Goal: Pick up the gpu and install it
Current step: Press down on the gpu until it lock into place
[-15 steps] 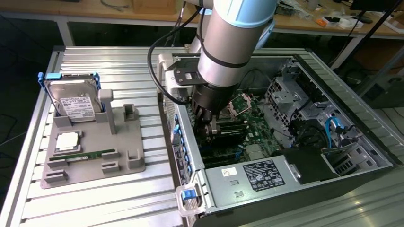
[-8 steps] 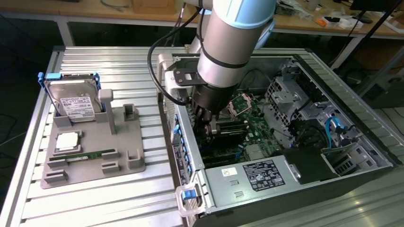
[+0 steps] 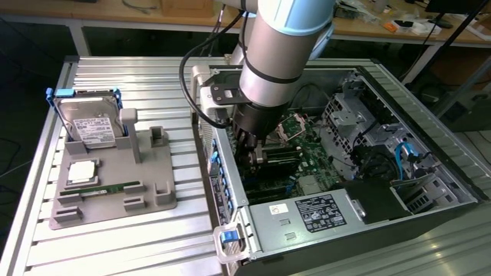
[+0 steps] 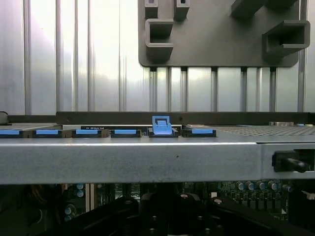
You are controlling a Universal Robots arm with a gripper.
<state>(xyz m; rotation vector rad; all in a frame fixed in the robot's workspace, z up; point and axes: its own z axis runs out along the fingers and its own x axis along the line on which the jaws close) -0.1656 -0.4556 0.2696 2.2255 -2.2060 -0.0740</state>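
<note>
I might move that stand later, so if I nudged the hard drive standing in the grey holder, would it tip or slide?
The hard drive stands on edge in the grey holder, so it probably won't slide. Its upper part rises above the slot, so a push there might rock it. The metal casing suggests it is stiff and fairly heavy.

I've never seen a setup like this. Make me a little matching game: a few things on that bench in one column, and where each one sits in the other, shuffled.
Things:
1. hard drive
2. memory stick
3. gripper
4. white-labelled power supply

Places:
A. lying flat near the front of the grey holder
B. at the near end of the computer case
C. standing upright at the back of the grey holder
D. lowered inside the open computer case, over the green board

Pairs: 1-C, 2-A, 3-D, 4-B
</note>
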